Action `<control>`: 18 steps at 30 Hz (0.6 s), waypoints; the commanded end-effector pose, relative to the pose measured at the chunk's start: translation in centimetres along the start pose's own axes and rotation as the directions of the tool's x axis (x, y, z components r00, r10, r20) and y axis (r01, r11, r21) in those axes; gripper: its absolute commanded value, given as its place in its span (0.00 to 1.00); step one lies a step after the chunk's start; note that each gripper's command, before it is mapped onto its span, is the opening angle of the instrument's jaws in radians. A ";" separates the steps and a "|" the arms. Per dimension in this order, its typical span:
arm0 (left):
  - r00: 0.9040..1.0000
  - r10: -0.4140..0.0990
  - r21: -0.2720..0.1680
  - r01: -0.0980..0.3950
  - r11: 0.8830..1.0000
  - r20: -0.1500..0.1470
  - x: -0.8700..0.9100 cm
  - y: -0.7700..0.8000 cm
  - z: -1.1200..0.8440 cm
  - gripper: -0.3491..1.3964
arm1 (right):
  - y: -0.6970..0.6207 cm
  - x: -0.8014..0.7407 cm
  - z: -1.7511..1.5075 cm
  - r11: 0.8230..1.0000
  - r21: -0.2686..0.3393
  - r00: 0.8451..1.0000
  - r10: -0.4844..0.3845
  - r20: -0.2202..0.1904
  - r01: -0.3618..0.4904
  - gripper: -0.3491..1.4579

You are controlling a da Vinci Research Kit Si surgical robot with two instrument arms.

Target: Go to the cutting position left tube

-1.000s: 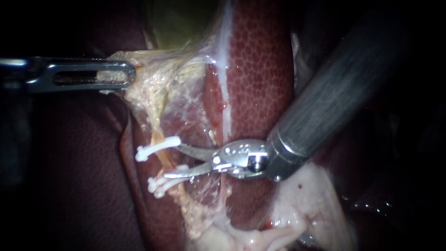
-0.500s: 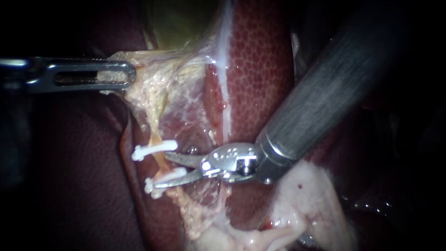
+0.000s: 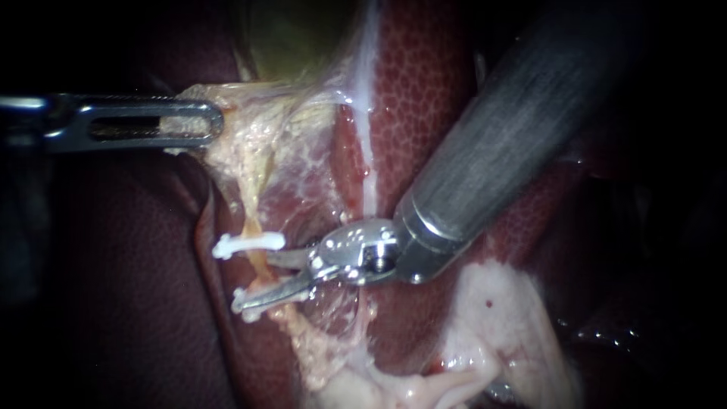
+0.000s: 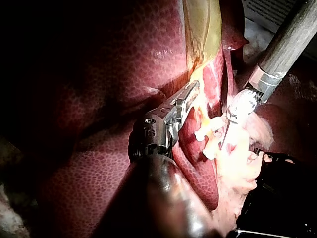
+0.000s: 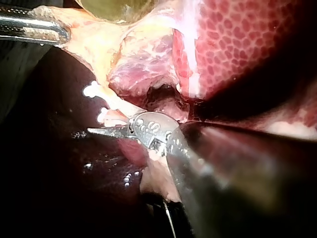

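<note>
While the left instrument enters from the left of the endoscope view, its pincer is clenched on a fold of pale, yellowish membrane just below the gallbladder. Both slotted jaws lie on that tissue from two sides, and the membrane runs stretched from them down toward the clipped field. The mottled red liver fills the background to the right of this membrane.

The right instrument descends on a thick grey shaft from the upper right and ends in two thin, pointed blades. Its pincer is released: a clear gap separates the blades, and nothing is gripped.

The tube, a thin orange-yellow strand, runs downward out of the membrane and carries three white clips, one above and two close together below. The upper clip lies just above the upper blade. The lower clips sit against the lower blade, which partly covers them. The stretch of tube between the upper clip and the lower clips stands in the gap between the open blades; whether either blade touches it cannot be told.

Seen from the left wrist camera, the left instrument holds the yellowish tissue, and the right instrument points its blades at the clips just beside it. Seen from the right wrist camera, the right instrument reaches ahead beneath the clips, with the left instrument well apart from it. Pale fatty tissue lies below the right shaft.
</note>
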 end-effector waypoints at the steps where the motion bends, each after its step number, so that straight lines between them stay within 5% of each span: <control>1: 1.000 0.002 0.000 -0.002 1.000 -0.001 0.00 0.00 0.01 0.00 | 0.01 0.00 0.03 1.000 0.002 1.000 0.004 0.002 -0.004 0.88; 18: 1.000 0.001 -0.002 -0.001 1.000 0.000 0.00 -0.02 0.02 0.00 | 0.18 -0.01 0.36 0.998 -0.007 0.997 0.066 -0.046 -0.066 0.88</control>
